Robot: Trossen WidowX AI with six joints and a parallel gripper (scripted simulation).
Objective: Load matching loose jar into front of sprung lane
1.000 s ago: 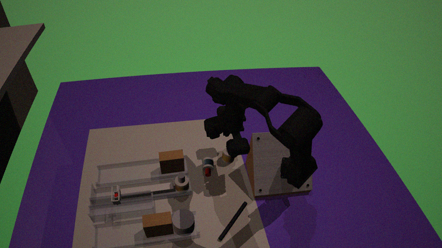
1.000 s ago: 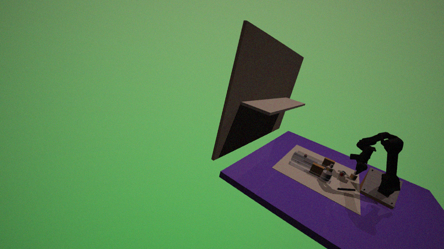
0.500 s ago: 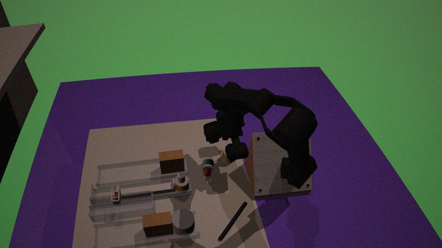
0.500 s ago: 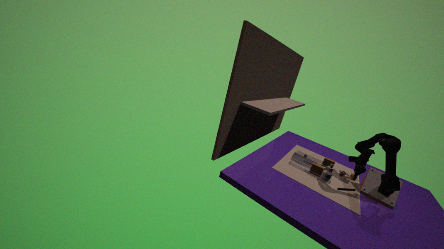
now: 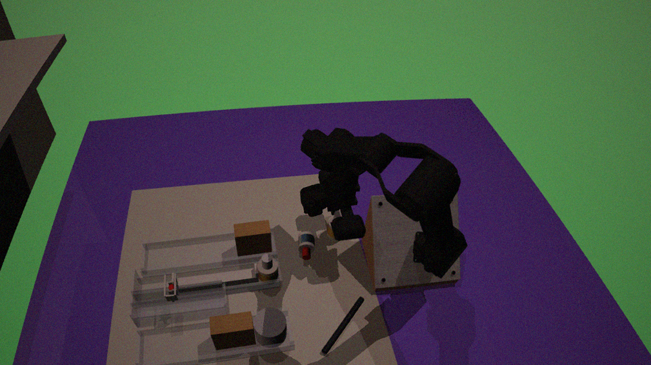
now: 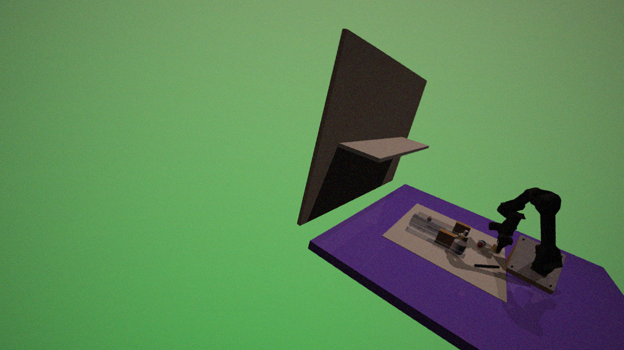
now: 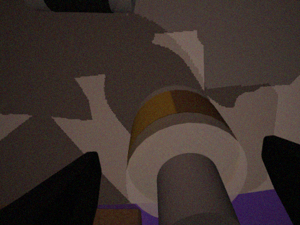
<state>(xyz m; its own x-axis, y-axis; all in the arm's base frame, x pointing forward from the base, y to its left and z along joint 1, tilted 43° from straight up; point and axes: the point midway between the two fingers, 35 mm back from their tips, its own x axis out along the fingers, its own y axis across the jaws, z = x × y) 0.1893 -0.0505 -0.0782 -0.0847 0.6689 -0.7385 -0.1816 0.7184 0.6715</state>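
The amber-banded loose jar (image 5: pixel 331 231) (image 6: pixel 495 249) (image 7: pixel 184 134) with a grey cap stands upright on the mat near the robot base. My gripper (image 5: pixel 335 222) (image 6: pixel 502 243) (image 7: pixel 182 154) is open around it, with a gap at both sides of the jar in the wrist view. A similar jar (image 5: pixel 266 270) stands at the front end of the clear sprung lane (image 5: pixel 252 288), near its low front stop; the pusher plate is hard to make out. A blue-banded jar (image 5: pixel 306 241) (image 6: pixel 481 243) with a red cap lies on its side nearby.
Wooden blocks (image 5: pixel 252 238) (image 5: pixel 233 330) stand in the outer lanes, with a grey cylinder (image 5: pixel 270 325) before the nearer one. A black rod (image 5: pixel 341 325) (image 6: pixel 486 266) lies on the mat. The robot's base board (image 5: pixel 404 252) is close beside the loose jar. A shelf (image 6: pixel 383 147) rises beyond the table.
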